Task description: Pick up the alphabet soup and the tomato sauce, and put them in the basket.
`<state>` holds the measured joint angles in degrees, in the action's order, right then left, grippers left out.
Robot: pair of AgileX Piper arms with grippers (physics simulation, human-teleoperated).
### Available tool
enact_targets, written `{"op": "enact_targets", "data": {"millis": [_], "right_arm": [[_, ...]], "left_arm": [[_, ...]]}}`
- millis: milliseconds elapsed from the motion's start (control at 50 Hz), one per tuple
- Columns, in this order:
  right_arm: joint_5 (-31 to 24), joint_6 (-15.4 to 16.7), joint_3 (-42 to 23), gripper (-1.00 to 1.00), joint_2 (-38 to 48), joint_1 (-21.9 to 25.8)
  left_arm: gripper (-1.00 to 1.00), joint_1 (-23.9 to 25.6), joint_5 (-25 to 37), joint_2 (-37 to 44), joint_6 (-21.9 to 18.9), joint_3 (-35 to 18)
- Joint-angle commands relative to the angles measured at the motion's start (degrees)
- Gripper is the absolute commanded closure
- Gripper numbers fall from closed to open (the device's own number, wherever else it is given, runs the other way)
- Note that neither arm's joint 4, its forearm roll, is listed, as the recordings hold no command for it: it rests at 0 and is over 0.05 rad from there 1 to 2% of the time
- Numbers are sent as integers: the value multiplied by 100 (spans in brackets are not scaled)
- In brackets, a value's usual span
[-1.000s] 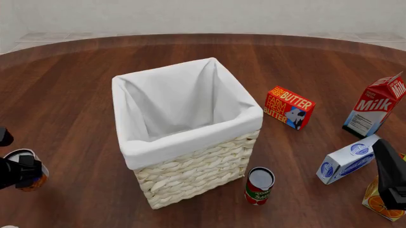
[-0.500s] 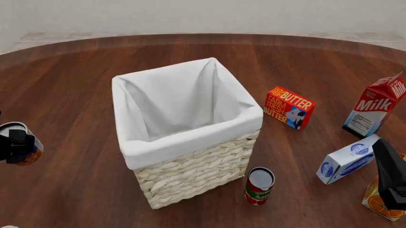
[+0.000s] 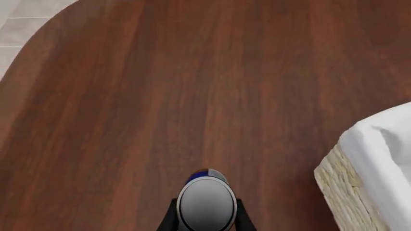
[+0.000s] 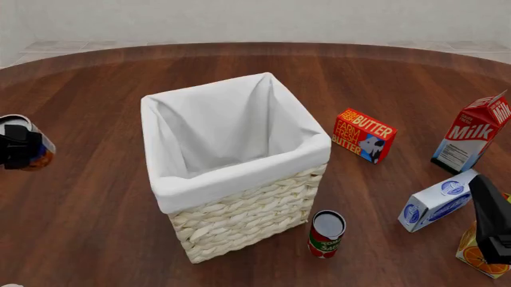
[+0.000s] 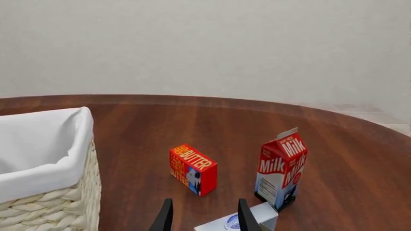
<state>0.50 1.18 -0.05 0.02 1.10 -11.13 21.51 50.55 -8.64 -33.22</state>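
Nearest me: tomato sauce (image 4: 327, 234) upright on the table just beside the basket's near corner, untouched. Right gripper (image 5: 204, 215) hangs low at the right edge, fingers spread, nothing between them. Directly ahead of it lies a white-and-blue carton (image 4: 437, 200), with an orange juice carton (image 4: 477, 250) beneath the arm. Risk: if that arm swings left for the sauce it could clip either carton, or nudge the can into the wicker and tip it.

Mid-left: left gripper (image 4: 18, 148) pinches the alphabet soup (image 4: 26, 143), clear of the table by the look of it. The wrist view shows the silver lid (image 3: 206, 205) between two dark fingers, against the can's sides. Grip looks narrow on a round tin, so a fast swing could let it twist or slide out.

Then the basket (image 4: 239, 215): tall, liner folded over the rim. The soup sits well left of it and I judge roughly at rim height. Main risk: a straight traverse catches the liner or the wall and shoves the basket. Needs more lift first.

Far right: butter box (image 4: 363, 135) and milk carton (image 4: 473, 134), out of the way.
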Motion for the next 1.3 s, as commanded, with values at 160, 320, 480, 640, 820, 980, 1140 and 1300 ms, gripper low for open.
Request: {"op": "enact_targets", "data": {"millis": [160, 320, 480, 640, 820, 980, 1140, 1300], "right_arm": [[3, 39, 0, -100, 0, -4], [3, 43, 1, -100, 0, -4], [11, 32, 0, -100, 0, -5], [11, 14, -1, -100, 0, 0], [14, 9, -2, -100, 0, -2], [11, -10, -2, -100, 0, -3], [13, -10, -2, -100, 0, 8], [14, 5, -2, -100, 0, 13]], "left_arm": [[100, 345, 88, 37, 51, -716], [100, 549, 116, 119, 162, -1077], [100, 775, 61, 224, 266, -1267], [100, 966, 51, 299, 319, -1419], [100, 1237, 29, 449, 365, -1668], [100, 1477, 22, 551, 385, -1853], [100, 1710, -4, 659, 365, -2036], [100, 1977, -25, 718, 426, -2293]]}}
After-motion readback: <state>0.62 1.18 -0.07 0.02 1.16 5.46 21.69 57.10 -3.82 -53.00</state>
